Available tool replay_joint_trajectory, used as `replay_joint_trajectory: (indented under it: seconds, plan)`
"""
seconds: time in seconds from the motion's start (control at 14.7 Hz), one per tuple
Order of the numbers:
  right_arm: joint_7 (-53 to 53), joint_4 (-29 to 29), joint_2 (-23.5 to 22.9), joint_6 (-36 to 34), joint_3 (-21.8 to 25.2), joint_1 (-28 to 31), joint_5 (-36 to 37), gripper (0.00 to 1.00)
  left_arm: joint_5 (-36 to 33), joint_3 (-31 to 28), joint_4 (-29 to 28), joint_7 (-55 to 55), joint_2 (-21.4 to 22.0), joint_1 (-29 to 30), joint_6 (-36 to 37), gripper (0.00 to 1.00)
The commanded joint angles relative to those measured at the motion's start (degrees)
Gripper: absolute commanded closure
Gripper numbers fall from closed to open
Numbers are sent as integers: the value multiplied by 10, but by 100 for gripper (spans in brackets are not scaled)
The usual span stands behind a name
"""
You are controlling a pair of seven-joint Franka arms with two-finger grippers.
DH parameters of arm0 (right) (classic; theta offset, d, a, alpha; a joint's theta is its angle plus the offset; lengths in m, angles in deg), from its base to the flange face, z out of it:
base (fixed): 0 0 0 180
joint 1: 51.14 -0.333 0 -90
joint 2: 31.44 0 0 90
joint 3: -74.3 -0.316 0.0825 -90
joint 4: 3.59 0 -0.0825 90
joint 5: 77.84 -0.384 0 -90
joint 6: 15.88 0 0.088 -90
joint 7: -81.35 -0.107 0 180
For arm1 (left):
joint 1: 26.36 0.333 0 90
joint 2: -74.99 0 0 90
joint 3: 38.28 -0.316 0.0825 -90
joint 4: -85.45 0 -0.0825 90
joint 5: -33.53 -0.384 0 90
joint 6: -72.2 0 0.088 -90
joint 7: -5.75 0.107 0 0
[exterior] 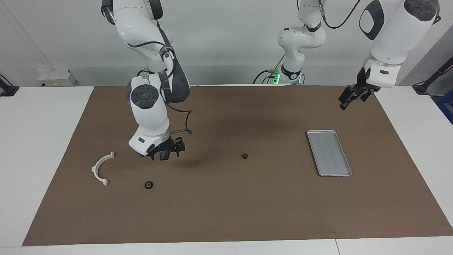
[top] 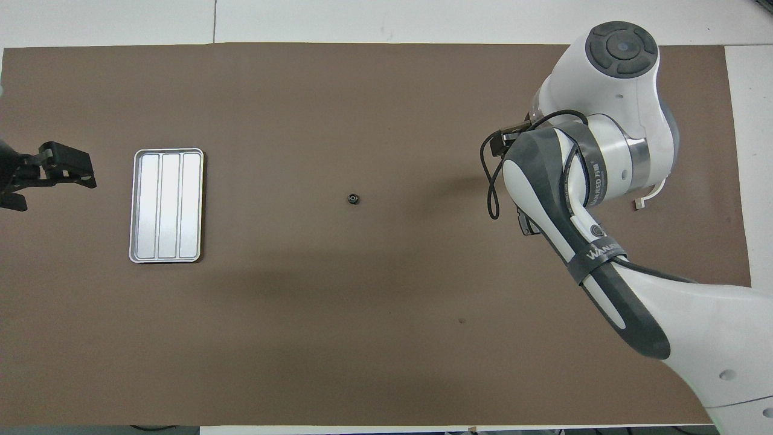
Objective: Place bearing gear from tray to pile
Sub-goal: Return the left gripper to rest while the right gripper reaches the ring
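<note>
The silver ridged tray (exterior: 328, 153) lies bare at the left arm's end of the mat; it also shows in the overhead view (top: 166, 205). The white plastic arc (exterior: 101, 168) lies at the right arm's end, with a black bearing gear (exterior: 148, 185) on the mat beside it. No brake pads show. My right gripper (exterior: 169, 153) hovers open and empty well above the mat, just past the gear on the side away from the arc. In the overhead view the right arm hides the gear and most of the arc (top: 647, 194). My left gripper (exterior: 349, 95) (top: 57, 168) is moving, open, raised beside the tray.
A second small black ring part (exterior: 244, 156) lies alone near the middle of the brown mat (exterior: 226, 212), also in the overhead view (top: 353, 198). White table surface borders the mat at both ends.
</note>
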Motion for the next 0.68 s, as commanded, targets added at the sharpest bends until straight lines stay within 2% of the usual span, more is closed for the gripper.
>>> replay_joint_trajectory:
  seconds: [0.0,0.2,0.41,0.48,0.61]
  plan:
    - [37,-13,19,-3,-6,8,7,0,1,5,-20,52,20,10,21,0]
    - [46,-14,25,-9,-7,8,6,0,1,5,-23,56,26,11,16,0]
    - [113,-16,28,-13,-6,13,5,0,1,7,-27,51,26,24,11,0]
    - [143,-16,28,-9,-7,15,-3,0,1,7,-27,49,24,25,7,0]
    - [134,-18,27,-8,-7,22,-43,0,2,3,-34,55,29,28,13,0]
